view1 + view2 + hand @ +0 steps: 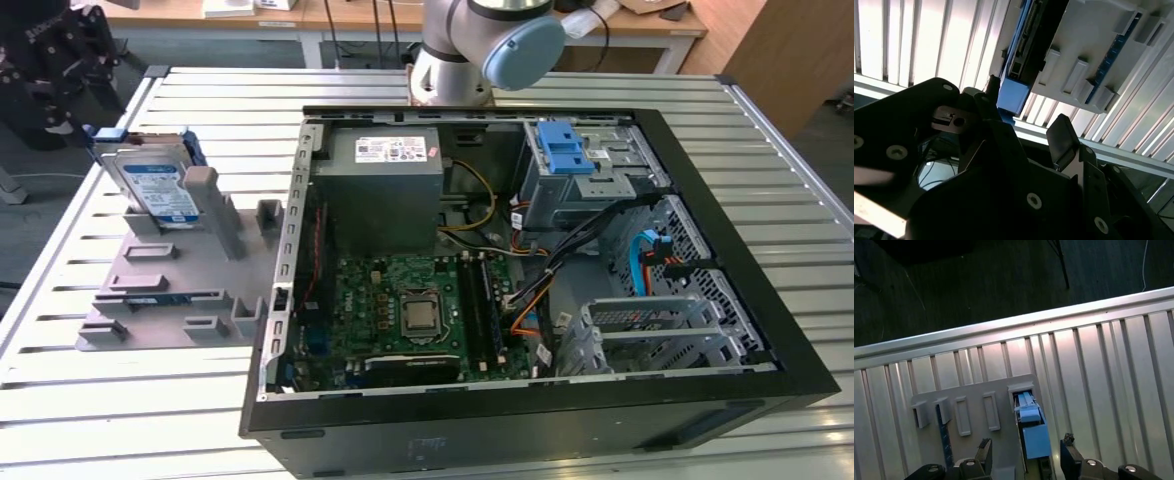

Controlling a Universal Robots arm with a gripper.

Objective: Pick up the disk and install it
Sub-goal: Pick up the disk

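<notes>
The disk point(154, 185) stands on edge in a slot at the far end of a grey plastic holder point(160, 290), at the exterior view's left, outside the computer case. It is silver with a white and blue label and blue side rails. In the first wrist view I look down on its blue rail end point(1034, 437) in the holder point(974, 400). My gripper point(1026, 447) is open above it, one dark fingertip point(985, 449) on each side, apart from it. The second wrist view shows the gripper point(1024, 117) open, with the disk point(1021, 55) beyond the fingers.
An open black computer case point(747, 250) lies on the slatted metal table point(107, 400). Inside are a grey power-supply box point(380, 180), a motherboard point(414, 310) and a metal drive cage with a blue latch point(567, 150). The table edge point(1004, 325) and dark floor lie beyond the holder.
</notes>
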